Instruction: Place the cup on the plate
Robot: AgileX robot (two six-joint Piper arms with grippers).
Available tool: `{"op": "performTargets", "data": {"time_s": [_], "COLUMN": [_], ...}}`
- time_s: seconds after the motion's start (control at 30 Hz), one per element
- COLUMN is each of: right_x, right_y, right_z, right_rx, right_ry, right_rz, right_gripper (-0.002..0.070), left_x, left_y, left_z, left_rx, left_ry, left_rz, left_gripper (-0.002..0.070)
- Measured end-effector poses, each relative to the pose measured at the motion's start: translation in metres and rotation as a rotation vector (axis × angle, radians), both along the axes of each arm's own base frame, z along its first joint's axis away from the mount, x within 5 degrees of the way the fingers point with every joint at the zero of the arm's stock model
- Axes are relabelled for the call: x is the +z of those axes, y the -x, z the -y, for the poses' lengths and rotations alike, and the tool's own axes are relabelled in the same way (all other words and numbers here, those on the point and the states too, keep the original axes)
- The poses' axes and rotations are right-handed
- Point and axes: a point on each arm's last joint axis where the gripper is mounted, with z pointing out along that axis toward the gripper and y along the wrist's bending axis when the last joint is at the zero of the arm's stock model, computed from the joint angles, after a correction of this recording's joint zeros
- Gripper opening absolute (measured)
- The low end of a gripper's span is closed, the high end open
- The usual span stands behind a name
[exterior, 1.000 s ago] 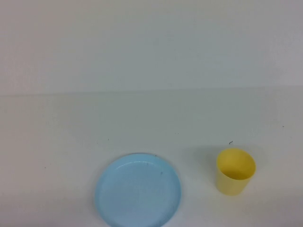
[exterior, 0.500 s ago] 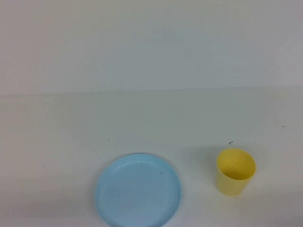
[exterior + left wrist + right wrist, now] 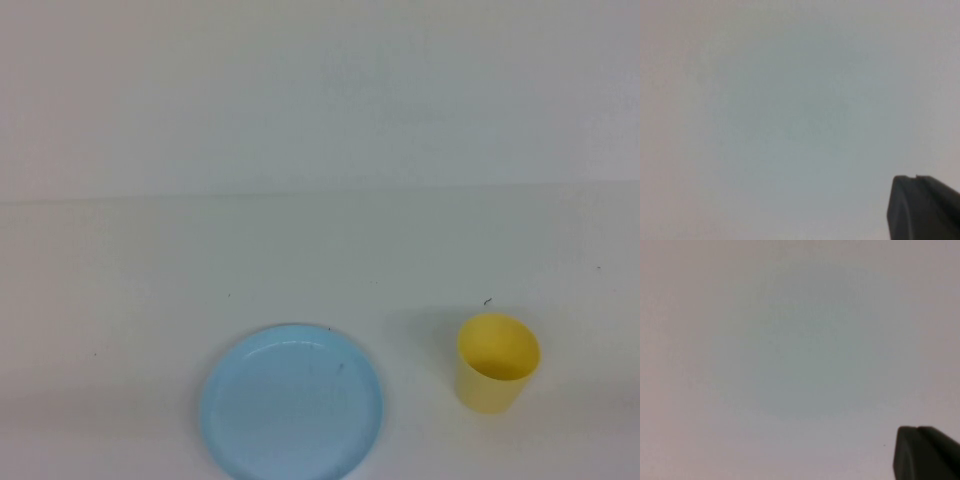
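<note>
White table (image 3: 150, 270): plate (image 3: 290, 402), cup (image 3: 497, 362).

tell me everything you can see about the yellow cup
The cup is a small plain yellow tumbler, plastic by its look, with no handle and a slight taper toward its base. It stands upright and looks empty on the white table, to the right of the light blue plate and clear of it. Nothing touches it but the table. The left gripper and right gripper, both shut, appear only in their own wrist views, with no cup in sight.
</note>
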Motion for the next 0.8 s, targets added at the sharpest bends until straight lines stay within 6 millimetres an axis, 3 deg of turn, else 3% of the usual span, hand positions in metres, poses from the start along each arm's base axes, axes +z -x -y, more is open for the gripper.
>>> {"op": "performTargets", "data": {"time_s": [0.43,0.53,0.67,0.8], "right_x": [0.002,0.020,0.047,0.073], "right_y": [0.000,0.004,0.012,0.010], "right_z": [0.000,0.001,0.004,0.008], "right_rx": [0.005,-0.010,-0.061,-0.102], "right_ry": [-0.021,0.003,0.043,0.031], "right_rz": [0.004,-0.009,-0.085,-0.238], "right_gripper": [0.0000,0.0000,0.0000,0.0000], "left_x": [0.001,0.000,0.026,0.042], "left_y": [0.000,-0.001,0.003,-0.011], "left_z": [0.000,0.002,0.003,0.004], "left_rx": [-0.071,-0.092,-0.085,-0.072], "left_ry": [0.183,0.187,0.129,0.134], "left_rz": [0.012,-0.057,-0.132,-0.348], "left_gripper": [0.0000,0.0000,0.0000,0.0000]}}
